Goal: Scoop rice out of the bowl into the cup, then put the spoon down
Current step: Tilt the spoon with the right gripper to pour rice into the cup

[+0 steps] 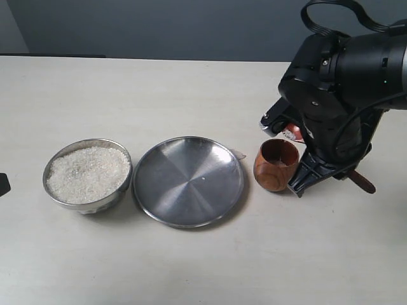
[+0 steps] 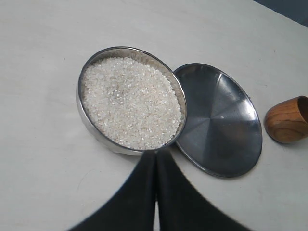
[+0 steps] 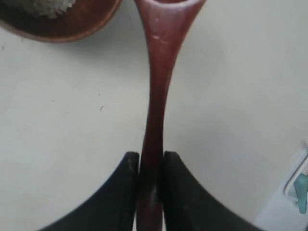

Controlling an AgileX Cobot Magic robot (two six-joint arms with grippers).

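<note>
Tabletop [image 1: 191,267] below, right tool [image 3: 150,161] pinches spoon [image 3: 156,86], apparently just beside cup [image 1: 277,165].

No lettering, brand, number or sign can be read in any view. The small deep shiny steel bowl [image 1: 105,202], the white rice [image 1: 88,173] in it, the wide flat steel plate [image 1: 188,181], the barrel-shaped reddish-brown wooden cup [image 1: 270,176], the slim reddish-brown wooden spoon [image 3: 155,96] and the pale bench [image 1: 191,89] show only plain surfaces.
</note>
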